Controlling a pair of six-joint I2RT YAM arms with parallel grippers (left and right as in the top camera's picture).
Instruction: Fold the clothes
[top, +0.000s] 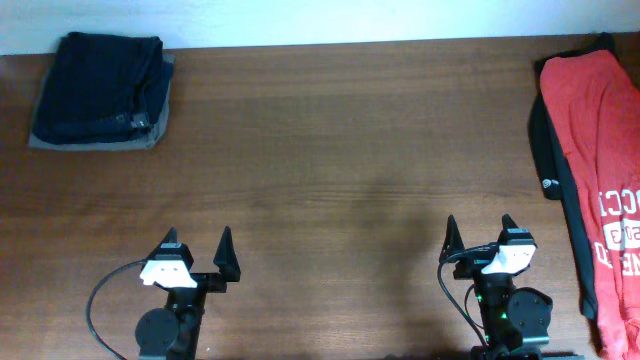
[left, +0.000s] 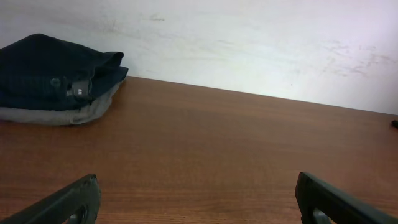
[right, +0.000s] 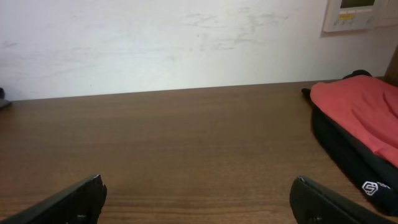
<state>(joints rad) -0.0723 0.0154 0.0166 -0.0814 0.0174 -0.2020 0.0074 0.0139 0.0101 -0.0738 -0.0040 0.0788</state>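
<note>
Left end effector and right end effector: both spread wide, holding nothing, low in frame, facing forward over tabletop; judged ready posture. Red-orange T-shirt at far right edge, unfolded, draped over black T-shirt; right arm nearest. Folded dark stack upper left, well apart; likely finished pile.

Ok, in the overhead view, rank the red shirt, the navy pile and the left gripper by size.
Largest: red shirt, though the frame edge cuts it off.
Next: navy pile, not far behind.
Smallest: left gripper, clearly.
</note>
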